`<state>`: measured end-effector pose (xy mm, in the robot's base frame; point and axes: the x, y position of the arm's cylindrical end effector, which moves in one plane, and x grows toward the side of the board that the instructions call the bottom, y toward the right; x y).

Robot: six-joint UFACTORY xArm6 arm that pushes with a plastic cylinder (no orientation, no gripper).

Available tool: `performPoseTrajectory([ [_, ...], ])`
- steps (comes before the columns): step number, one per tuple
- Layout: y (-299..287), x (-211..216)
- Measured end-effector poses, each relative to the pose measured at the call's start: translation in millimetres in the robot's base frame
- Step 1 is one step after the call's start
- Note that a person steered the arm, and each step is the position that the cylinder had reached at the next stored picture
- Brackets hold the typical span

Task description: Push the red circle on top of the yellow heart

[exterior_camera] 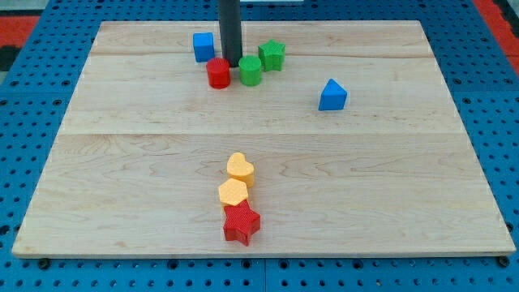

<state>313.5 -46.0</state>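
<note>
Camera view, the only feed I have. Wooden board (405,203) on a blue pegboard surface (32,97).

My rod (230,28) comes down from the view's top, straight and dark. My tip (231,65) sits near the top of the board, in the gap between the red circle (218,73) and the green cylinder-like block (250,70). Red circle is just to the view's left of the tip; it looks to be touching or nearly so, but I cannot settle contact from this angle. No claw on this rig, only the bare rod, so there is nothing to open or close and it holds nothing.

Around the tip: blue cube (203,46) up and to the view's left of the red circle, close beside it. Green star (272,55) to the view's right of the green round block, just beside it, possibly touching.

Blue triangular block (332,96) stands alone, further toward the view's right, well apart from the cluster.

Lower centre of the board: a line of three running down toward the view's bottom. Yellow heart (240,169) uppermost, then a yellow hexagon-like block (233,194) touching it, then the red star (242,223) against that.

Red circle and yellow heart are well apart: circle near the top, heart below the middle, slightly to the view's right of the circle.
</note>
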Motion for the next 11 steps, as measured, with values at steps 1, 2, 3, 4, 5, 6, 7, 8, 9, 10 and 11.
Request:
performPoseTrajectory([
  [1, -26.9, 7.1],
  [2, -54.6, 2.8],
  [3, -59.9, 33.7],
  [4, -56.8, 73.8],
  [5, -52.1, 118.7],
  [6, -32.0, 138.5],
  [7, -31.8, 91.8],
  [8, -10.3, 129.5],
  [9, -9.5, 169.5],
  [10, -9.6, 136.7],
  [11, -0.4, 121.0],
])
